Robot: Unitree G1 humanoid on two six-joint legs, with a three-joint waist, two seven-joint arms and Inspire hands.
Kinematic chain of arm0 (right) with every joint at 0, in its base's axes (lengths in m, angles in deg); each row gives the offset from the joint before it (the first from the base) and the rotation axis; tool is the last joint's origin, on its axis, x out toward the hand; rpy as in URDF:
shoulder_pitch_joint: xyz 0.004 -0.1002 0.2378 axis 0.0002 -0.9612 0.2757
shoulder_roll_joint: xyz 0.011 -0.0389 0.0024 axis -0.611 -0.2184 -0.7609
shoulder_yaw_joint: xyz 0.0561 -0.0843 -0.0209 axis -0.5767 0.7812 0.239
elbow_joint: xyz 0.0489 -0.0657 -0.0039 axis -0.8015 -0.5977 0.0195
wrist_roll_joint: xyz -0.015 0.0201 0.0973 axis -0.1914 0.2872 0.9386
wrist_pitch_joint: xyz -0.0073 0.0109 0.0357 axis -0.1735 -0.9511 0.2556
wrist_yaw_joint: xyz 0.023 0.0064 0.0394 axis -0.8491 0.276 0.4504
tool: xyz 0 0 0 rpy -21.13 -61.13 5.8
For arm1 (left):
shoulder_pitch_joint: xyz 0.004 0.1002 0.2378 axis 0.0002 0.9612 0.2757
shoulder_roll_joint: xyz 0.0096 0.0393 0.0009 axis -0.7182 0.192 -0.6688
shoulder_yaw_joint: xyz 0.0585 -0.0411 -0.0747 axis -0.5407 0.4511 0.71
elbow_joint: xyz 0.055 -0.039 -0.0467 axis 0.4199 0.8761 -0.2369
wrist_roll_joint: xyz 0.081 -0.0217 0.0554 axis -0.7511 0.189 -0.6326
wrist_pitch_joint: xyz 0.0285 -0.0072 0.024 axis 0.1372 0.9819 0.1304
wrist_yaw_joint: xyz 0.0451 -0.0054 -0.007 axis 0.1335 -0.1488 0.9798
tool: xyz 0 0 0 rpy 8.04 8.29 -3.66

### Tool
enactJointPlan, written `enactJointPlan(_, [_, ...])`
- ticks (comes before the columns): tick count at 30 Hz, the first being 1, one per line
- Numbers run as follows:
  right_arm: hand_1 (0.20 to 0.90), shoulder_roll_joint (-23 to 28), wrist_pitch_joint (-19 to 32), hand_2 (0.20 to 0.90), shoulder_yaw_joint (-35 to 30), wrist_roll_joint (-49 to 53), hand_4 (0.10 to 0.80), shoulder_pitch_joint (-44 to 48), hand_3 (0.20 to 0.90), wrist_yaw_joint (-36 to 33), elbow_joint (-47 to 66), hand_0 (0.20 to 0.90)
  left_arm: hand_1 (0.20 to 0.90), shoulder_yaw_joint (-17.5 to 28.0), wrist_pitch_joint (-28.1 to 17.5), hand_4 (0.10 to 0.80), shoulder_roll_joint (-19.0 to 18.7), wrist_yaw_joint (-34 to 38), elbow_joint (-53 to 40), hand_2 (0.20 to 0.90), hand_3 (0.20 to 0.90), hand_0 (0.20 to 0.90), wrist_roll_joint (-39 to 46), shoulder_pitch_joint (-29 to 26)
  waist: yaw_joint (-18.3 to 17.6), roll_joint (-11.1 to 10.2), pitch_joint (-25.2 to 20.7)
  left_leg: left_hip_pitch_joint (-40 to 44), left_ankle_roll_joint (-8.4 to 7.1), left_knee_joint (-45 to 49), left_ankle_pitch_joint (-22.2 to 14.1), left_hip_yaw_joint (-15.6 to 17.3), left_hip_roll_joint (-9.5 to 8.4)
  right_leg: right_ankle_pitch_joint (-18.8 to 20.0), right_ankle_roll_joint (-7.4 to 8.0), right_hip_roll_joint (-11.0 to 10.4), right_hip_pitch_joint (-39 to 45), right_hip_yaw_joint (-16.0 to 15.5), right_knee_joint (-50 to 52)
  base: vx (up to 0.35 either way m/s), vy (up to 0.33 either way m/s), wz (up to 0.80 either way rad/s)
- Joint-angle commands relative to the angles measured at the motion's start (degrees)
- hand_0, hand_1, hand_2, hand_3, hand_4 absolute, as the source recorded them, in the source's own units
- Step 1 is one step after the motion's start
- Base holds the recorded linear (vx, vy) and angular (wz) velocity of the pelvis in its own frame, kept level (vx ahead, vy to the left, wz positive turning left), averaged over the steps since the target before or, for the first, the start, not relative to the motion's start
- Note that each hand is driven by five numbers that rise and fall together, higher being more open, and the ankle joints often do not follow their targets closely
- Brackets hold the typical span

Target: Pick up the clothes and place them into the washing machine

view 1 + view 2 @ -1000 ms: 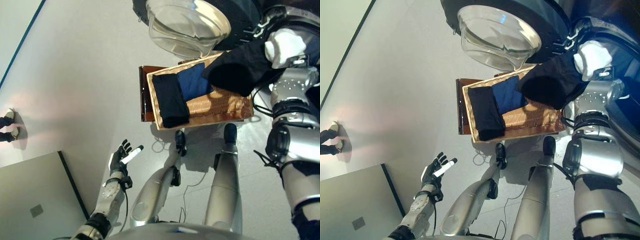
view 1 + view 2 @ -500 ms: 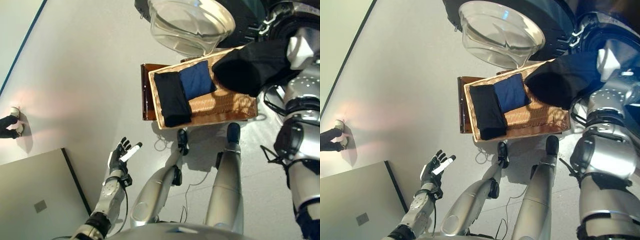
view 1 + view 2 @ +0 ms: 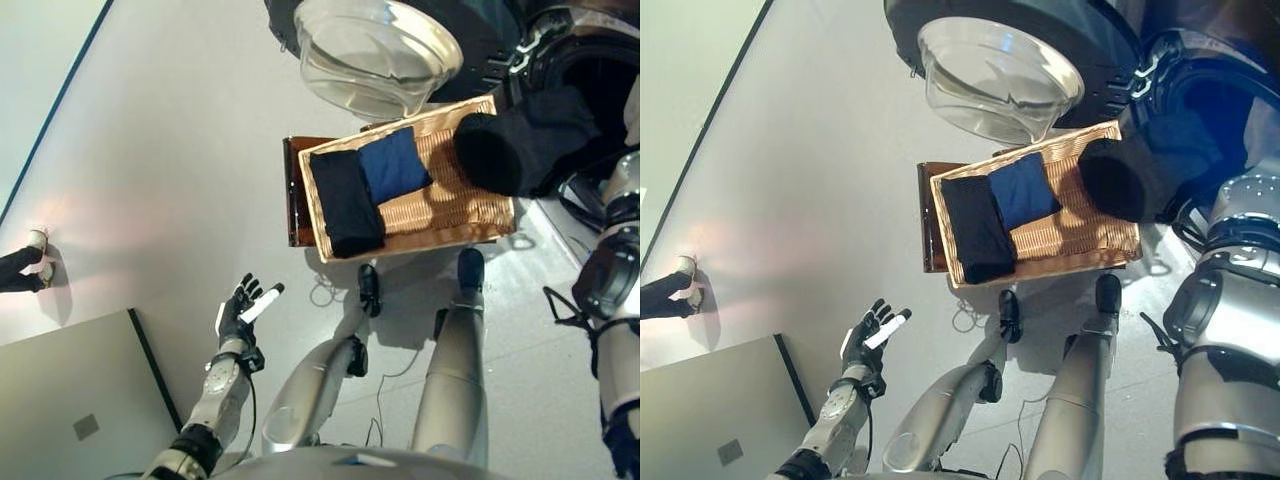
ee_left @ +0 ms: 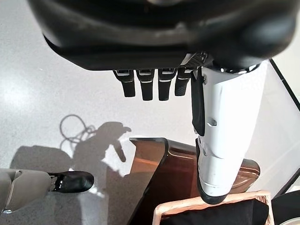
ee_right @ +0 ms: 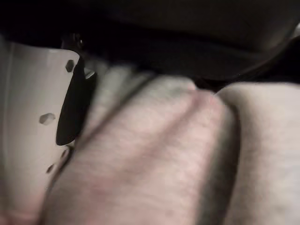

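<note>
Right robot hand point(image 5: 33, 140) apparently gripping bunched white garment point(image 3: 520, 145)

The basket point(image 3: 455, 215) sits on a low stand point(image 3: 295, 195) on the floor point(image 3: 160, 170), just before the washer point(image 3: 1200, 110), whose open door point(image 3: 375, 50) hangs behind the basket's left half. In the basket two folded cloths point(image 3: 345, 200) point(image 3: 395, 165) lie side by side at the left end. A third garment point(image 3: 520, 140) hangs over the right end, reaching into the washer's mouth. A panel point(image 3: 70, 400) lies on the floor at near left.
</note>
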Motion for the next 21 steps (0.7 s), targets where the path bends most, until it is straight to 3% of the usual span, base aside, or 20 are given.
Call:
enactJointPlan(1, [0.9,10.94,2.33,0.9,10.79,-7.87,0.8,6.21,0.9,2.18,3.4,0.9,0.9,2.44,-2.6,0.8,-2.43,2.28,0.09,0.9,0.9,0.9,1.18,2.55,-2.06,2.69,-2.58,3.24,-6.07,-0.44,-4.24,0.34,2.58,1.94,-0.84,-0.23,9.59,-1.29,-13.33,0.0,0.0,0.0])
enactJointPlan(21, [0.9,5.81,-0.59,0.9,12.02,-13.17,0.8,0.03,0.9,3.85,7.06,0.9,0.9,5.14,-2.59,0.8,-2.93,2.24,0.31,0.9,0.9,0.9,0.72,2.89,-1.66,-0.03,-1.91,4.2,-5.94,-0.44,-4.0,0.74,3.26,2.55,-1.01,0.09,11.73,-1.83,-15.05,-0.006,0.004,-0.01])
